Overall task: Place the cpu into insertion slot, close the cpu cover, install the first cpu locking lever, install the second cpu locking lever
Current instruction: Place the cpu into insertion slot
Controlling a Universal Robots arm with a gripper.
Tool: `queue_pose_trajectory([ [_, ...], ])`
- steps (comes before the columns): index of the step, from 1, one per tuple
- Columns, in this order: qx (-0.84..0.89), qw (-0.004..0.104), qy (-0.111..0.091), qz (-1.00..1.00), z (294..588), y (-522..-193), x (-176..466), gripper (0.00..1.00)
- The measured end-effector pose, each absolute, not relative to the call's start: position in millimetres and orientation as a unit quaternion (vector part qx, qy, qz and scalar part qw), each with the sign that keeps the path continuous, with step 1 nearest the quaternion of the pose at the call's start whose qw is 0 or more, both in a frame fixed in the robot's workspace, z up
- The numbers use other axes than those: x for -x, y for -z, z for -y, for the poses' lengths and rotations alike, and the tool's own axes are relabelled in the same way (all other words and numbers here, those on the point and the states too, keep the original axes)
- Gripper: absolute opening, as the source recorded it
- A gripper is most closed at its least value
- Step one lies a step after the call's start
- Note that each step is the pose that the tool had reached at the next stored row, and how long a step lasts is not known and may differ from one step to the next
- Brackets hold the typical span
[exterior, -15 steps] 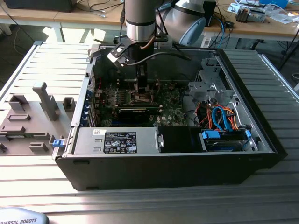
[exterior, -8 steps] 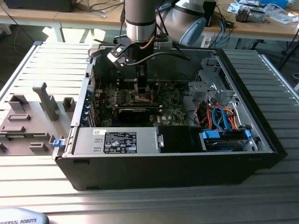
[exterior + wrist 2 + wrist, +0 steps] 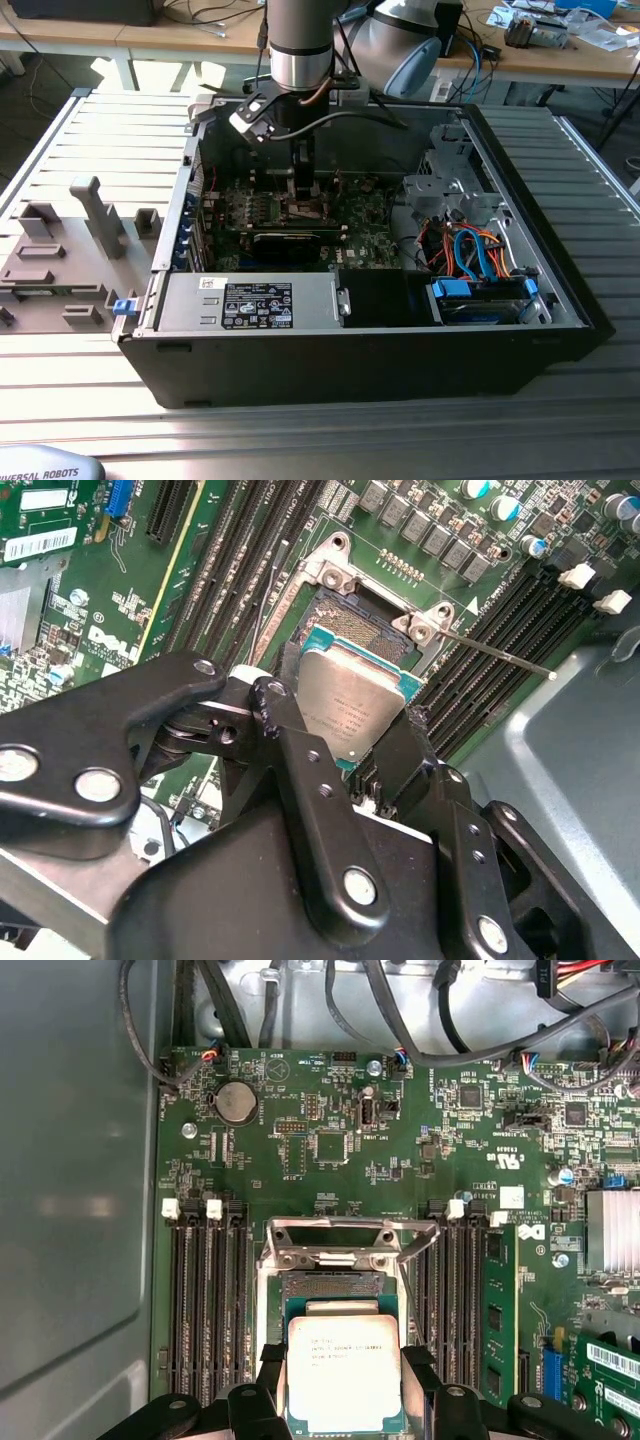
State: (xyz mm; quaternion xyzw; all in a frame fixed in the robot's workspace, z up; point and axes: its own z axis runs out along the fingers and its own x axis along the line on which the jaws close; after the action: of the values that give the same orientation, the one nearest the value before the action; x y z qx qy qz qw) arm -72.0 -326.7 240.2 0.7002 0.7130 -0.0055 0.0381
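Squarely between the black fingers (image 3: 418,1365), the cpu (image 3: 343,1372), pinched, over the insertion slot (image 3: 332,1285)

I'm running this from afar in what looks like a robotics lab or test workshop: my arm (image 3: 300,40) hangs into an opened computer case (image 3: 350,370) lying on a ribbed aluminium table (image 3: 400,440), with a grey fixture block (image 3: 60,260) of moulded holders set just beside it. Behind stand pale wooden benches (image 3: 180,38) strewn with loose cables (image 3: 215,15) and small electronic bits. In the first wrist view the bare green motherboard (image 3: 330,1110) lies under my gripper (image 3: 342,1385), which pinches the cpu (image 3: 343,1355), so this is assembly inside an opened case.
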Motion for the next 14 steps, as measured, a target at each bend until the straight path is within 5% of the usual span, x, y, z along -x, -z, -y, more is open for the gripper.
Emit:
queue_pose_trajectory([
  [14,-0.706,0.038,0.006,-0.707,326.7,-240.1,72.0,0.54],
])
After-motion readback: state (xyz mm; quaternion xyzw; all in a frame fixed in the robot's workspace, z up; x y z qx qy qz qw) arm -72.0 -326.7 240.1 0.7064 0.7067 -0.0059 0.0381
